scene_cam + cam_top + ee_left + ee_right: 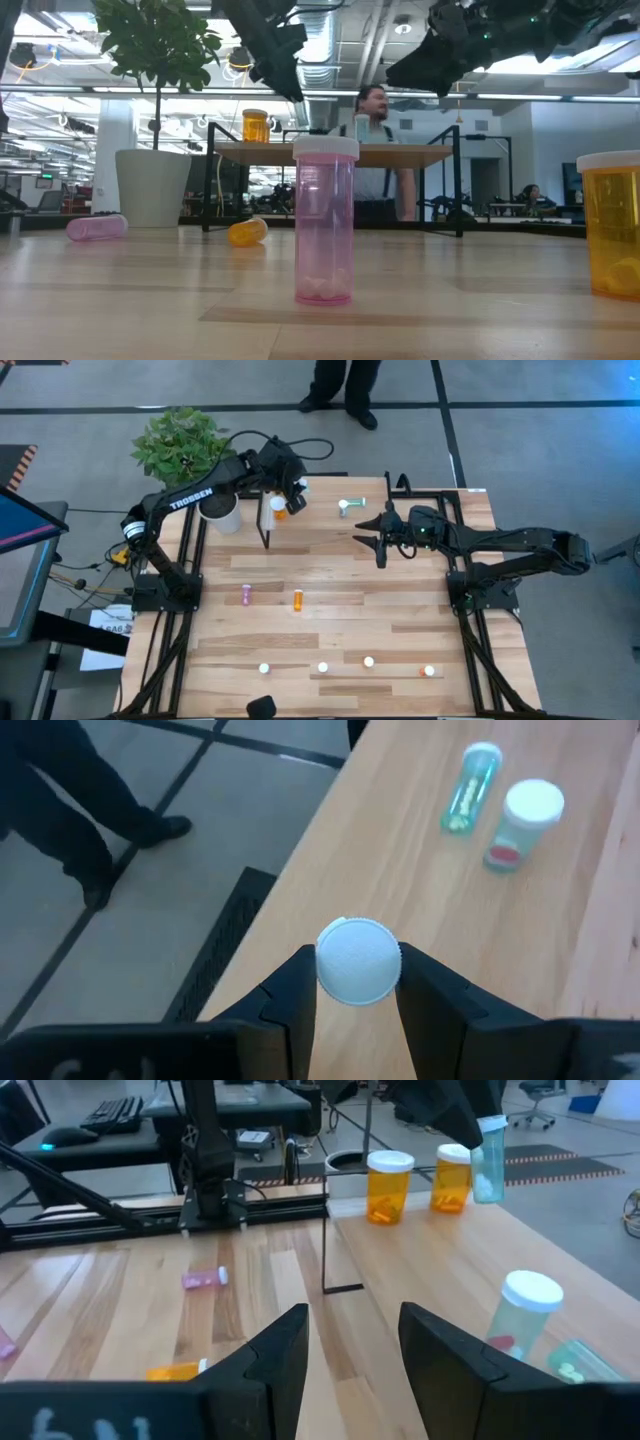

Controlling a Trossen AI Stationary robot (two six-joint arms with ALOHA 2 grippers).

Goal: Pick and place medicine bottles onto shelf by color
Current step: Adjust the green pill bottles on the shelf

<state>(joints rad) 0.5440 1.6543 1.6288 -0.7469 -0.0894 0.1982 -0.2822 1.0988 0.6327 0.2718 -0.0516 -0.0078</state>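
My left gripper [298,488] hangs over the left end of the shelf [420,510], shut on a pale teal medicine bottle [489,1165] with a white cap [358,960]. Two orange bottles [388,1188] [452,1180] stand on the shelf below and beside it. Farther right on the shelf one teal bottle stands upright [523,820] and one lies on its side [470,788]. My right gripper [352,1330] is open at the shelf's near edge [365,532], with nothing between its fingers. My left gripper pinches the teal bottle between its two fingers [300,982] at its upper end, just under the cap's rim [326,970]. The fingers slant down from the table's left. The bottle hangs upright, cap up, clear of the shelf top [489,1198].
On the table a pink bottle [246,594] and an orange one [297,599] lie on their sides. Several bottles stand in a row near the front edge [322,667]. A white plant pot [222,512] stands left of the shelf. A person stands beyond the far edge [345,385].
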